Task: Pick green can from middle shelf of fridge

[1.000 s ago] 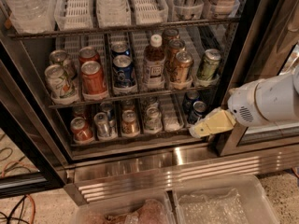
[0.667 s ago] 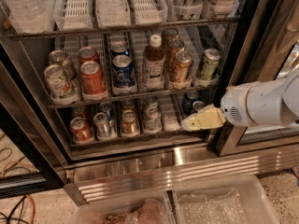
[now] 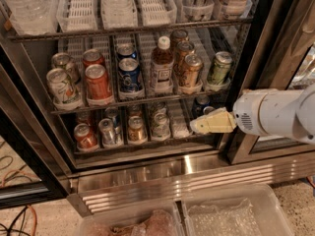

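Leftward and slightly up since a second ago, the gripper (image 3: 197, 126) hung before the right end of the lower rack (image 3: 123, 144); whether it was open or closed I could not tell. The green can (image 3: 219, 68) stood upright at the right end of the middle shelf (image 3: 147, 102), above and just right of the gripper's tip, so the reach likely needed to rise.
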Available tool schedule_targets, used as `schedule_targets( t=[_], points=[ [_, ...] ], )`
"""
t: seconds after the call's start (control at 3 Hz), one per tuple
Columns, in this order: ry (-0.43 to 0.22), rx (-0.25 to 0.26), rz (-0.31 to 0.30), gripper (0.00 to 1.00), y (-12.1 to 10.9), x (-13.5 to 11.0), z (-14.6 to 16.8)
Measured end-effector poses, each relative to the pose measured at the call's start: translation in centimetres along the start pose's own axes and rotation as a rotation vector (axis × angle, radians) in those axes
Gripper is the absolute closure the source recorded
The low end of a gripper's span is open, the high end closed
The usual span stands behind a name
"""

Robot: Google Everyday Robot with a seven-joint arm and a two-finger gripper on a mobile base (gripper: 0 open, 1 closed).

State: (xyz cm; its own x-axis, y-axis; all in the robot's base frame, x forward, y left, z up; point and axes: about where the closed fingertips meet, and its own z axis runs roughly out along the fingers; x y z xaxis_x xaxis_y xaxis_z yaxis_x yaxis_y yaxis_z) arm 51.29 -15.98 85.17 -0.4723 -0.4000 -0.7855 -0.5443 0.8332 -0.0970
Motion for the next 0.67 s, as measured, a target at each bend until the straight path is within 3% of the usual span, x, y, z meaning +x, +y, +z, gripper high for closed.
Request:
schedule_targets(
  t=[0.33, 0.67],
  points=[
    [-0.070, 0.075, 0.063, 0.00, -1.1, -1.1, 0.2],
    [-0.128, 0.126, 0.137, 0.00, -1.3, -1.1, 2.3]
  ],
)
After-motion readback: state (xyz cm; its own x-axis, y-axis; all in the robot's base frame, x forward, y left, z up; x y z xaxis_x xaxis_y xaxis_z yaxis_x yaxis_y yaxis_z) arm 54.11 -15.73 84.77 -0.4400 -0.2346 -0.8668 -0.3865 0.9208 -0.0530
